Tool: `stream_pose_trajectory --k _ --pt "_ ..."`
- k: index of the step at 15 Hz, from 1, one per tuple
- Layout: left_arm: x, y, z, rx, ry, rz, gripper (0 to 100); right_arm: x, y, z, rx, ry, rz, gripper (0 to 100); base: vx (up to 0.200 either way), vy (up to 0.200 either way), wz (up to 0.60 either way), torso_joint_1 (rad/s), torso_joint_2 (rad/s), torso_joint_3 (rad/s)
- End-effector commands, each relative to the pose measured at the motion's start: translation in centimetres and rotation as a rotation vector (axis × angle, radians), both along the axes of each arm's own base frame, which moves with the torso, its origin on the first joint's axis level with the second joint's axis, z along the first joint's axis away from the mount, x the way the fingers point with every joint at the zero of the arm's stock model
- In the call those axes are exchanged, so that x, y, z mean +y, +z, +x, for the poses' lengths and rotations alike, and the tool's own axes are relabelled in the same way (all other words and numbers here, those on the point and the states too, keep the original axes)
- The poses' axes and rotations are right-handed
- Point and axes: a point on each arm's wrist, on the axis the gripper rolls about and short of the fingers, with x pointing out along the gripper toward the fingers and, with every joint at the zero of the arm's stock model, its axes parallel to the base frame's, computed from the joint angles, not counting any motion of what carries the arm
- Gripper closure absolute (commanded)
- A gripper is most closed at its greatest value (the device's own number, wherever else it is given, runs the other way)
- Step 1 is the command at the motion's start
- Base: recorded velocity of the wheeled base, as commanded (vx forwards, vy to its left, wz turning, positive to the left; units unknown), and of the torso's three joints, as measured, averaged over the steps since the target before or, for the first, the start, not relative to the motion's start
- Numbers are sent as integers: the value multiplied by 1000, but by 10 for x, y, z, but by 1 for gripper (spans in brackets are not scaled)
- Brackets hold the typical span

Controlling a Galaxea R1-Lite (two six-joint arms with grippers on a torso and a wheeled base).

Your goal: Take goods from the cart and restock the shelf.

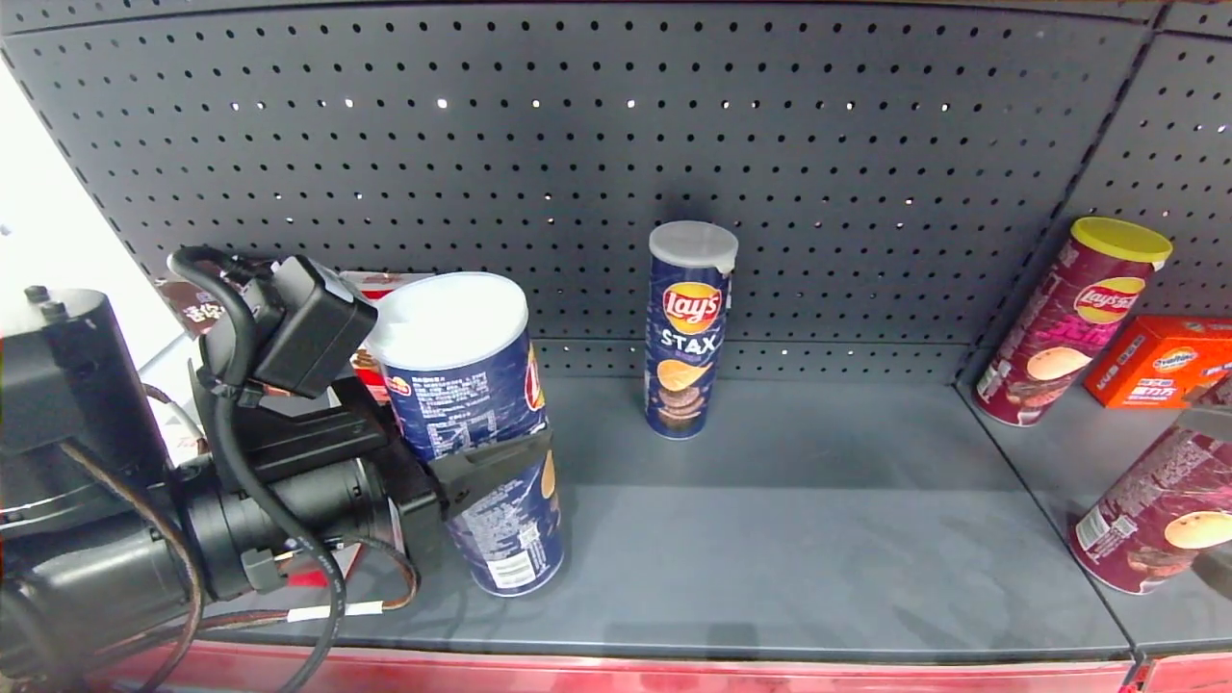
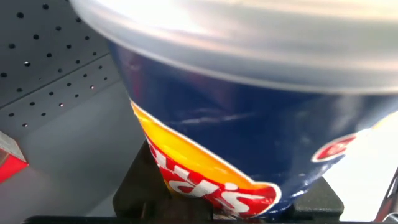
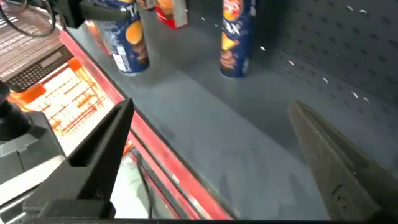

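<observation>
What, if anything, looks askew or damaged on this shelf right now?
Nothing clearly wrong. The rear blue can stands upright; the held blue can in the left gripper looks undented. Both maroon cans on the right seem to lean outward, possibly only lens effect. No spills on the shelf.

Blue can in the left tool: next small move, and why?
Probably open the left tool and release: the blue can looks seated on the shelf near its front edge, with the other blue can upright farther back.
</observation>
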Motion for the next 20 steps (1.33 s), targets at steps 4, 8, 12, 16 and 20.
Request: stream_pose_trajectory --k 4,8,12,16,20 --pt "1 -1 1 3 -1 1 100 34 12 43 55 78 -31 0 0 0 0 0 0 0" --pt "2 0 1 0 5 -1 100 51 9 59 90 109 -53 0 0 0 0 0 0 0" --pt "2 0 2 2 5 0 100 70 -2 76 128 138 -79 0 0 0 0 0 0 0" --pt "3 0 2 2 9 0 100 91 -4 96 98 138 -65 0 0 0 0 0 0 0" --pt "6 -1 4 3 27 1 100 97 -11 108 125 140 -72 0 0 0 0 0 0 0"
